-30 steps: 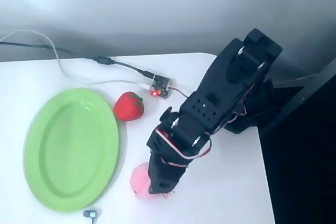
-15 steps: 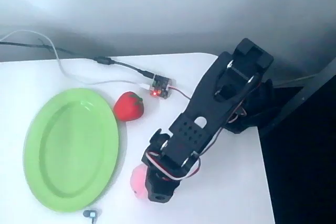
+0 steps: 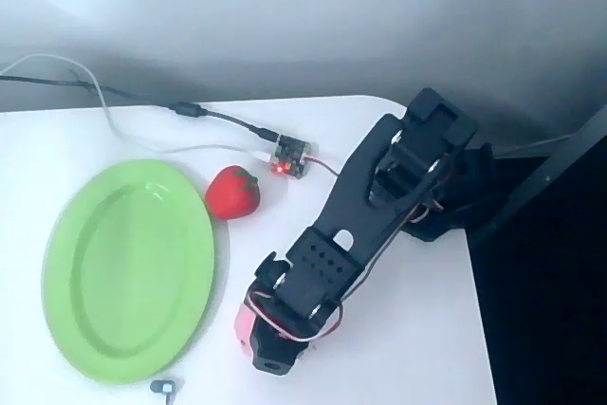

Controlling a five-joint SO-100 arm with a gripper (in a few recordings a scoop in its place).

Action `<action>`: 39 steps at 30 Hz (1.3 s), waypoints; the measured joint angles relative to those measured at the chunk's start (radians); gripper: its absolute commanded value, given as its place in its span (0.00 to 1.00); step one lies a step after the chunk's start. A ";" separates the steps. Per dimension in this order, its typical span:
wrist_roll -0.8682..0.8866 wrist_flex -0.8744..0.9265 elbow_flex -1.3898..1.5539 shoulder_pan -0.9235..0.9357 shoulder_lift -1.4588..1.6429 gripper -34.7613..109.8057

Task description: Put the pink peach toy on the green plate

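Note:
The pink peach toy (image 3: 244, 322) lies on the white table just right of the green plate (image 3: 128, 267), near the table's front edge. Only a small pink sliver of it shows at the left side of the arm's head. My black gripper (image 3: 269, 352) hangs directly over the peach and covers most of it. Its fingers are hidden under the wrist body, so how the jaws stand cannot be made out. The large oval plate has nothing on it.
A red strawberry toy (image 3: 232, 193) sits at the plate's upper right edge. Behind it lie a small circuit board (image 3: 290, 158) with a red light and its cables (image 3: 142, 111). A small grey object (image 3: 163, 387) lies at the front edge. The table ends at the right (image 3: 479, 329).
The arm has stretched further forward and down over the peach, and its head now hides more of the toy. The peach, strawberry and plate stayed where they were.

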 measured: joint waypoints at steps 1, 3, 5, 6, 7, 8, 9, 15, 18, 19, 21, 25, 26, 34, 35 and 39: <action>-0.005 -0.008 -0.003 0.000 -0.009 0.47; -0.006 -0.021 -0.003 -0.002 -0.020 0.46; -0.006 -0.026 -0.006 -0.002 -0.028 0.44; -0.006 -0.031 -0.008 -0.002 -0.034 0.43; -0.006 -0.026 -0.008 -0.002 -0.034 0.41; -0.006 -0.026 -0.009 -0.002 -0.034 0.39; -0.006 -0.026 -0.012 -0.002 -0.044 0.37; -0.023 -0.026 -0.015 0.002 -0.064 0.24; -0.025 -0.026 -0.021 0.003 -0.066 0.24; -0.025 -0.026 -0.021 0.003 -0.066 0.24; -0.025 -0.026 -0.021 0.003 -0.066 0.24; -0.031 -0.031 -0.011 0.005 -0.046 0.24; -0.037 -0.032 0.002 0.008 -0.028 0.24; -0.193 -0.026 0.041 0.190 0.267 0.24; -0.219 -0.026 0.041 0.224 0.304 0.24; -0.324 -0.026 0.058 0.362 0.403 0.24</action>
